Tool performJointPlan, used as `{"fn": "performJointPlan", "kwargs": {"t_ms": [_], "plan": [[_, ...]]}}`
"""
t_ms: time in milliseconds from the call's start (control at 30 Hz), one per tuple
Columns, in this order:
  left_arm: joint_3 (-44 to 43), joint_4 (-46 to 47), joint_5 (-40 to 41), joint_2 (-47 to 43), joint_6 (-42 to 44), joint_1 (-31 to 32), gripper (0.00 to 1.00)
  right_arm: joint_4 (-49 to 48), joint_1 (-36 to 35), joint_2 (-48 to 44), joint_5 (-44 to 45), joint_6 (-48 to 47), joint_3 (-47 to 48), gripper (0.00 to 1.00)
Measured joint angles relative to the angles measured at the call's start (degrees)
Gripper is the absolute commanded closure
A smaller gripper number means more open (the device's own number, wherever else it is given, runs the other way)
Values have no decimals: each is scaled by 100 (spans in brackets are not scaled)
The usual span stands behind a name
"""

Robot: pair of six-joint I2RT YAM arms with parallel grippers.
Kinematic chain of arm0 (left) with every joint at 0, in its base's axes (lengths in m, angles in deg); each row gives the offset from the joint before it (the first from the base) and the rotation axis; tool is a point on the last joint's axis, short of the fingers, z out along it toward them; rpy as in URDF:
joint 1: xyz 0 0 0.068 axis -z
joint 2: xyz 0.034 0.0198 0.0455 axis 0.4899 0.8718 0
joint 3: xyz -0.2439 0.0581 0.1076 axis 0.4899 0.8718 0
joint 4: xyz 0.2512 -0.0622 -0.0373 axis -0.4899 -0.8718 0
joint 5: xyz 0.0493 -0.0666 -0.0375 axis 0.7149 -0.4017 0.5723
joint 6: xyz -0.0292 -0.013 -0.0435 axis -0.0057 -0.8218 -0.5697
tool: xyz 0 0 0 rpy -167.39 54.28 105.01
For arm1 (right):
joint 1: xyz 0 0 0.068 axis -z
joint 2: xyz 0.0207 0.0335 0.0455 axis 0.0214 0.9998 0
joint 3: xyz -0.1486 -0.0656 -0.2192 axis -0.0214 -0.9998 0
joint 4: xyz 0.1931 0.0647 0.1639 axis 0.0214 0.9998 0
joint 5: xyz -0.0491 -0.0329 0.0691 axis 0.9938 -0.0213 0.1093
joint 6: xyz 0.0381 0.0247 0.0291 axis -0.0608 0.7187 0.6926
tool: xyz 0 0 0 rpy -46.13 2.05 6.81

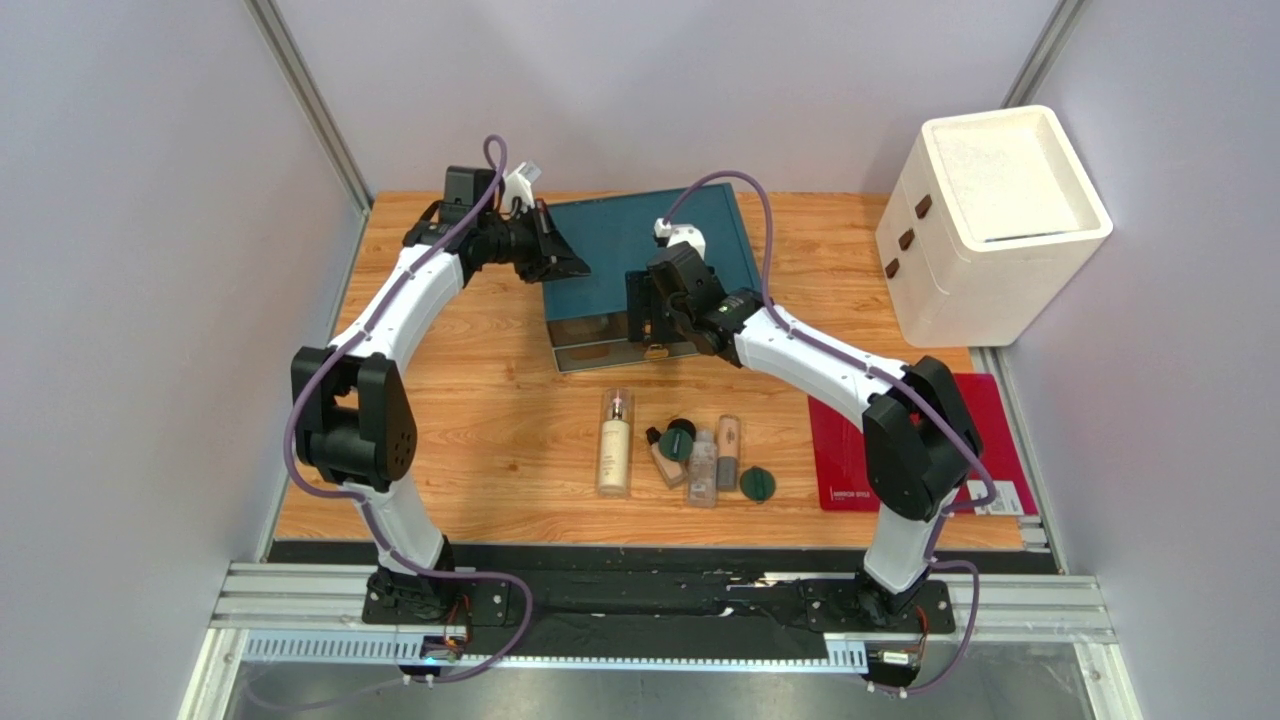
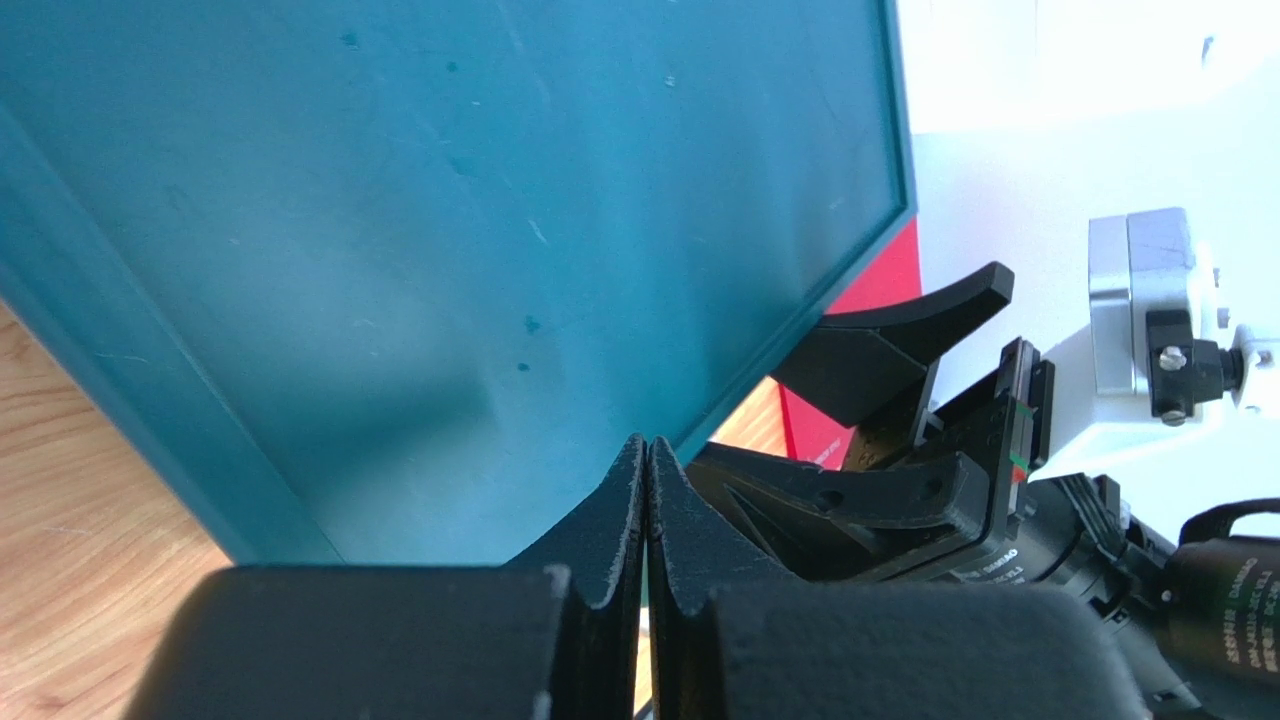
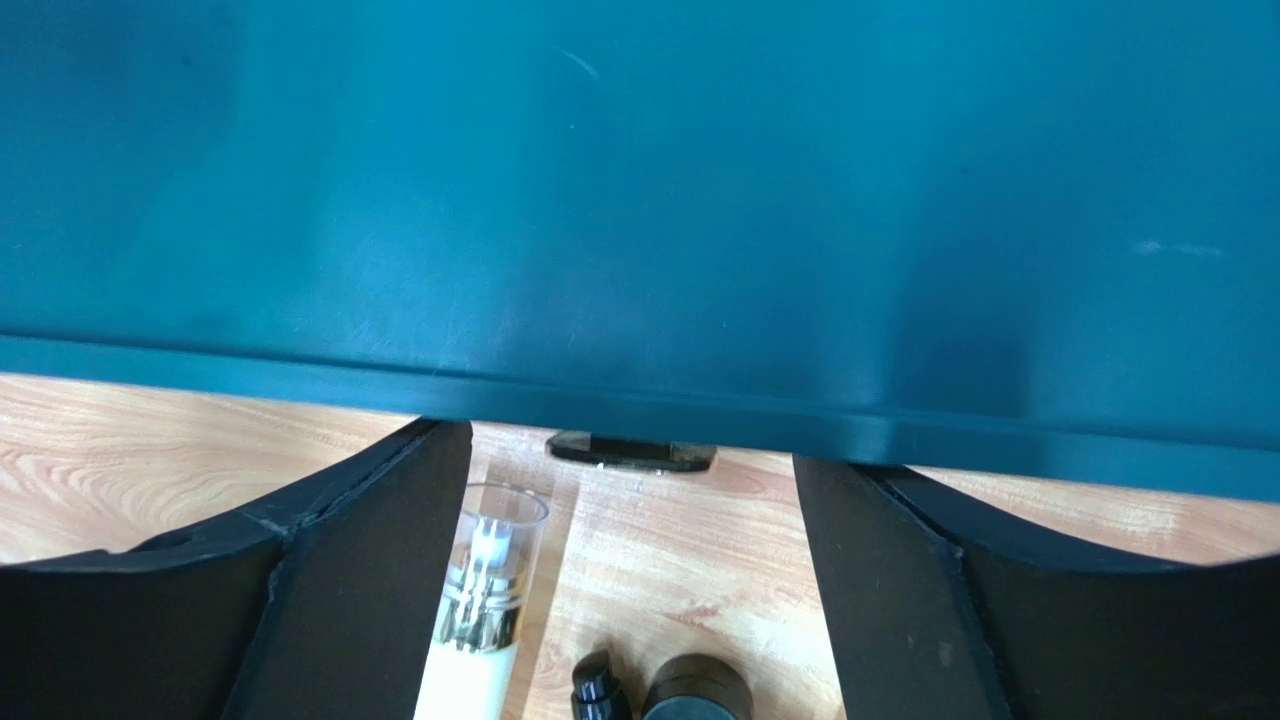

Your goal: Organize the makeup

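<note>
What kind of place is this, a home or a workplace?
Probably a robot test cell in a lab, not a home: plain grey panels close in a wooden table, the left arm and right arm stand on a metal rail, and makeup lies out as props.

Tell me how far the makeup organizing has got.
Nothing looks stowed: the bottle, tubes and discs all lie on the table before the box. In hand: the right tool, open, sits at the box's front edge; the left tool, shut and empty, by its left side. Left: every item.
</note>
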Motion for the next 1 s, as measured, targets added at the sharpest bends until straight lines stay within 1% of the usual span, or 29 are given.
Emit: {"fn": "performJointPlan", "kwargs": {"t_ms": [100,133,167,200,233,267,333,600,767,1000], "plan": [[0,0,26,68,-37,0,100,-35,0,122,4,44,0,27],[0,-2,35,90,-42,2,100,-39,0,177,9,70,0,31],[0,-7,39,109,-44,4,100,-46,-2,223,22,87,2,43],[0,-11,44,140,-44,11,100,-48,-4,286,52,120,2,51],[0,-15,48,166,-44,15,100,-42,-4,323,90,122,4,62],[0,-33,52,197,-48,17,100,-39,-4,363,127,201,4,84],[0,-48,55,251,-61,22,100,-24,-20,374,170,271,13,100],[-24,-153,109,361,-70,42,100,-72,-68,367,284,319,-20,100],[-105,-197,142,442,-74,46,100,-278,-94,188,334,319,-317,100],[-363,-348,221,645,-114,46,100,-175,-278,-339,481,326,-890,100]]}}
